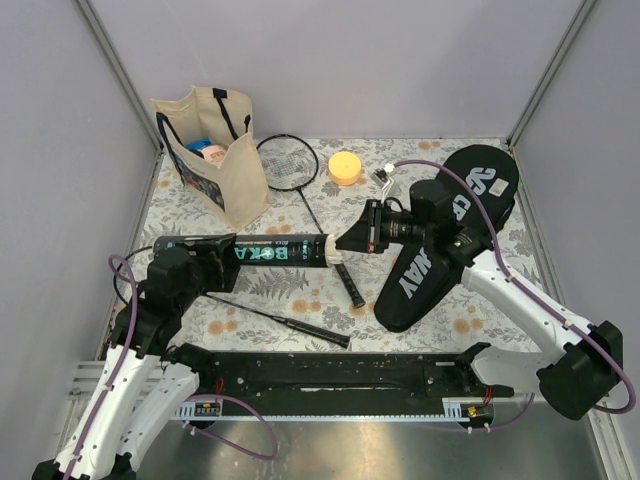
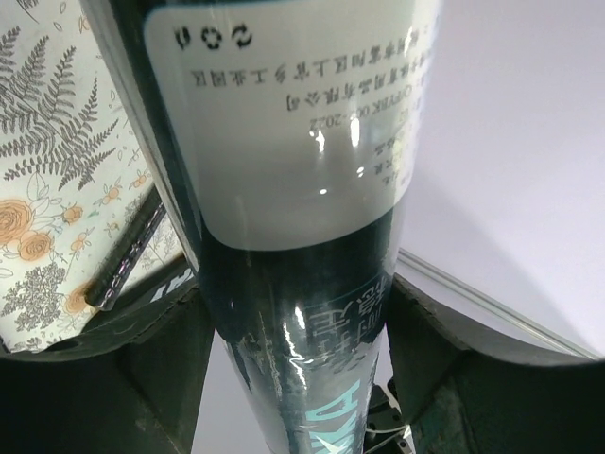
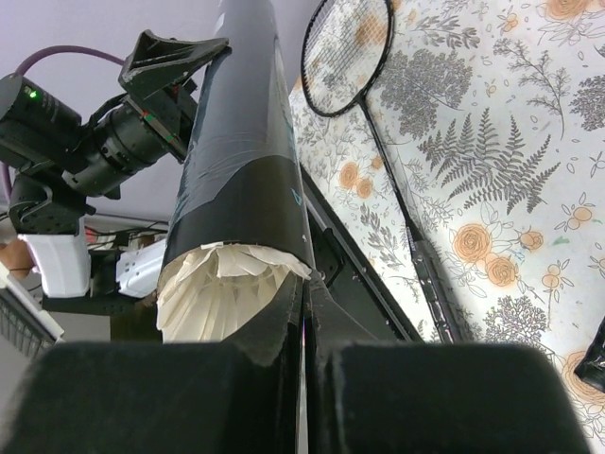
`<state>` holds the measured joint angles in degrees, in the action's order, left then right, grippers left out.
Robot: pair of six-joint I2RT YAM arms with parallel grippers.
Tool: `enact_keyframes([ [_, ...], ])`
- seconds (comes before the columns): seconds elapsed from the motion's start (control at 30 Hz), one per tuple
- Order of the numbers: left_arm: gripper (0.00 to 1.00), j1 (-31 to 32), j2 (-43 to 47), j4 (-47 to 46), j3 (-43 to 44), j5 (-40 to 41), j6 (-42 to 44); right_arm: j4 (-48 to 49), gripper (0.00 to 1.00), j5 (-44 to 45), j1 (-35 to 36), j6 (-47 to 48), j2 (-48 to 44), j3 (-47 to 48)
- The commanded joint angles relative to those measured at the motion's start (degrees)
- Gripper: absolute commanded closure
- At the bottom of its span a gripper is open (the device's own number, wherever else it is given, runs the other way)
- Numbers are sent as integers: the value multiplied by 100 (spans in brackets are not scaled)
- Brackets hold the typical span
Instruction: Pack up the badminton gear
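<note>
Clamped by the left gripper (image 1: pixel 200 255) fingers: long black tube (image 1: pixel 270 250), crosswise near the left edge of the worktop (image 1: pixel 470 325). At its open right end, with shuttlecock (image 3: pixel 222 293) feathers inside, right gripper (image 1: pixel 343 240) fingers pressed together.

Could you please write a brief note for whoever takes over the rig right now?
Left gripper shut on the tube. Right gripper shut, empty, at the tube's open end.
Shuttlecocks are in the tube. One racket lies beside the tote bag, the second racket at the table's near side; the cover lies right, under the right arm.
Left: rackets and tube still unpacked.
</note>
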<state>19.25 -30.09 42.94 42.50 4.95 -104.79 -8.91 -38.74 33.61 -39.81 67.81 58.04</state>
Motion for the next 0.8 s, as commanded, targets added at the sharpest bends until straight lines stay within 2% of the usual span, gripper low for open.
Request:
enact_keyframes([
  [0.0, 71, 44, 55, -418, 48, -56, 143, 399, 100, 778, 330, -202, -136, -12],
  [0.37, 72, 53, -94, -453, 136, 23, 196, 793, 100, 2063, 779, -703, -163, -346],
  [0.5, 72, 53, -15, -418, 65, 190, 143, 829, 98, 1976, 823, -660, -163, -294],
  [0.6, 72, 53, 38, -348, 100, 304, 108, 356, 82, 2186, 823, -353, -382, -285],
  [0.77, 72, 53, 108, -304, 83, 366, 56, -312, 63, 2476, 814, 43, -874, -294],
])
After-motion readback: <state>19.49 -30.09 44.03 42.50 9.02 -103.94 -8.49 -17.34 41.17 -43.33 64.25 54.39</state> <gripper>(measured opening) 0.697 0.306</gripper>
